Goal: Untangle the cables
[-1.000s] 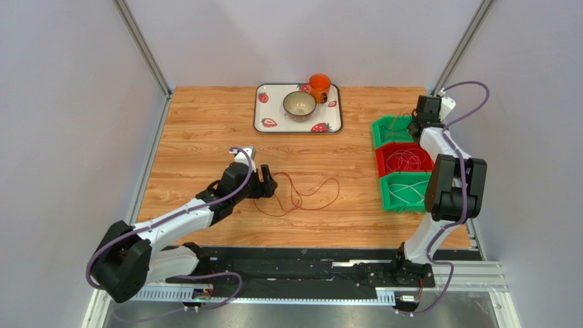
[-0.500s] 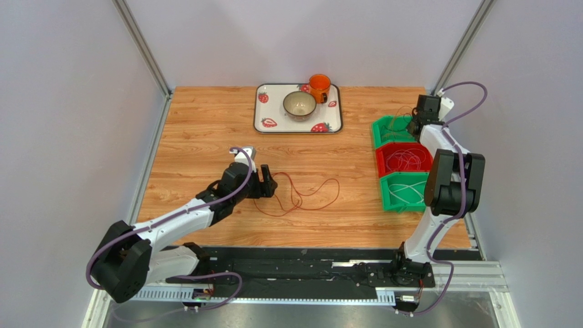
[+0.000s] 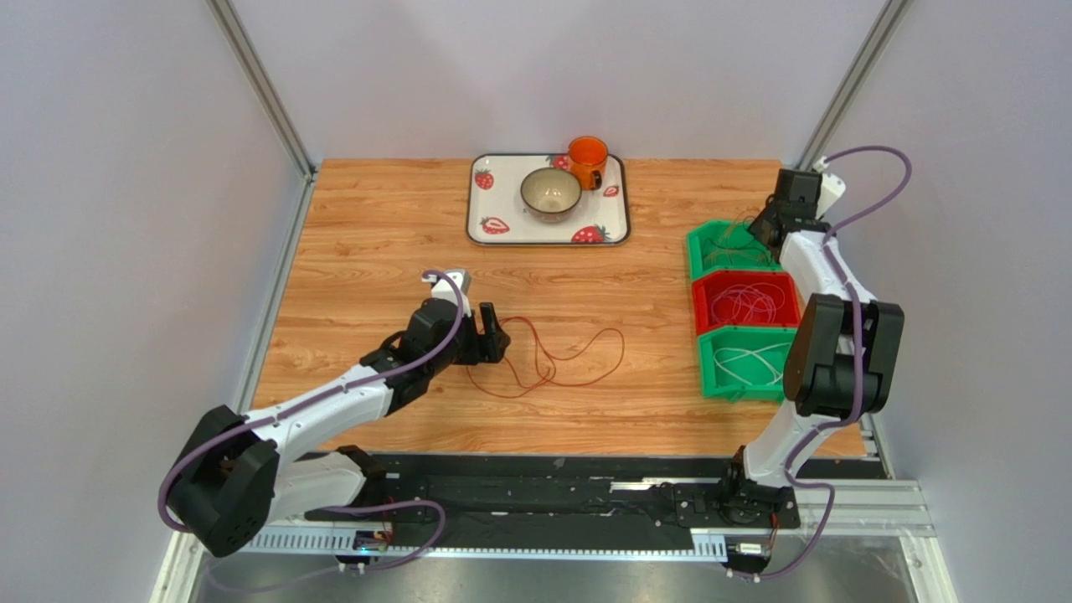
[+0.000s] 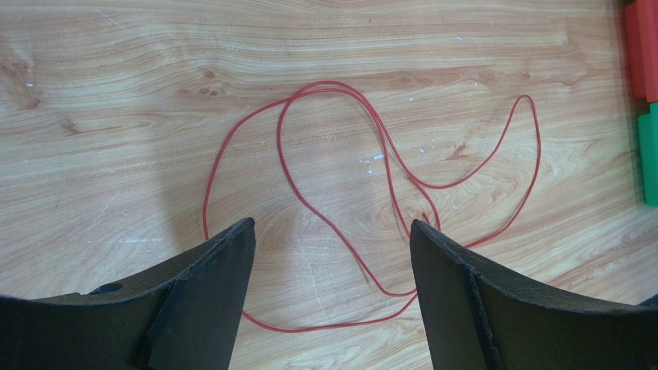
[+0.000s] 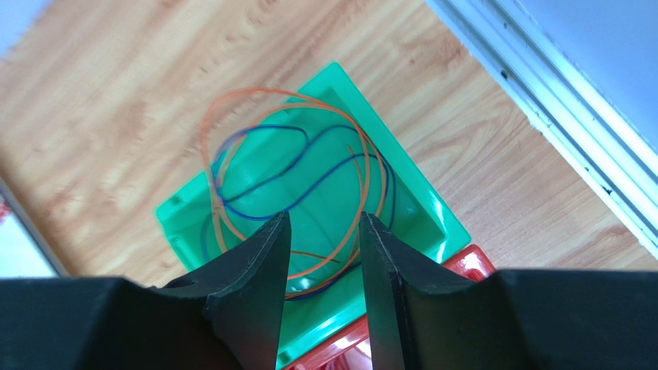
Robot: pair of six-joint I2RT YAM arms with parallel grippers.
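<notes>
A thin red cable [image 3: 622, 346] lies in loose crossing loops on the wooden table, and it also shows in the left wrist view [image 4: 332, 82]. My left gripper [image 3: 493, 339] is open and empty at the loops' left end, its jaws low over the wood [image 4: 332, 231]. My right gripper [image 3: 764, 226] hovers over the far green bin [image 3: 705, 233], jaws partly open [image 5: 324, 220], holding nothing. That bin [image 5: 432, 208] holds an orange cable [image 5: 262, 91] and a blue cable [image 5: 255, 185] in loops.
A red bin [image 3: 745, 299] with coiled cables and a near green bin [image 3: 749, 358] with pale cables sit in a row at the right edge. A strawberry tray [image 3: 607, 233] with a bowl [image 3: 551, 191] and an orange mug [image 3: 586, 160] stands at the back.
My right arm has shifted a little to the right and its elbow has dropped, with the gripper still over the far green bin. The left arm and red cable have not moved.
</notes>
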